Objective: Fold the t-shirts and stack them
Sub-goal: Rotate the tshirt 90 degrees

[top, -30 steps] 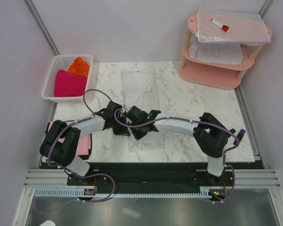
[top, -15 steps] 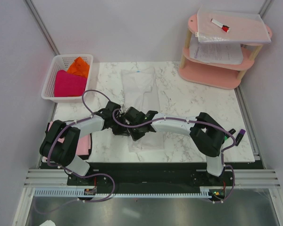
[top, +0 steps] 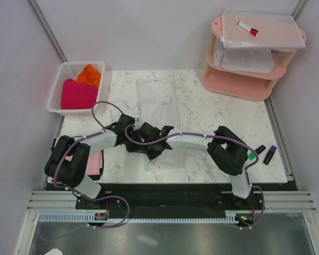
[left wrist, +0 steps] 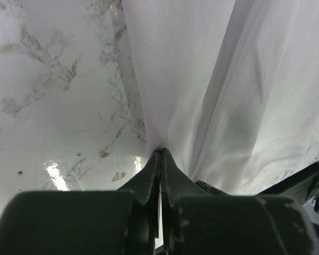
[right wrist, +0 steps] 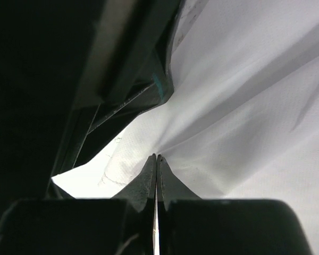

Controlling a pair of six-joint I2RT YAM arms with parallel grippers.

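A: Since a second before, the right arm had slid further left, and a black pen (top: 258, 150) showed clear of its elbow, beside a purple pen (top: 271, 154).
B: Where was the white t-shirt (top: 158, 95)?
A: It lay long and flat down the middle of the table (top: 223, 125). Its near end lay flat, reaching out past both grippers.
B: What was the left gripper (left wrist: 160, 153) doing?
A: Its fingers were squeezed tight together on a fold of the white t-shirt.
B: And the right gripper (right wrist: 157, 157)?
A: Same thing. It was pinched closed on the white cloth too, right beside the left one.
B: Where were the other shirts?
A: The magenta t-shirt (top: 77, 94) and the orange t-shirt (top: 89, 74) sat in the basket (top: 57, 87) at the far left. The pink t-shirt (top: 94, 162) lay at the near left edge, partly under the left arm.
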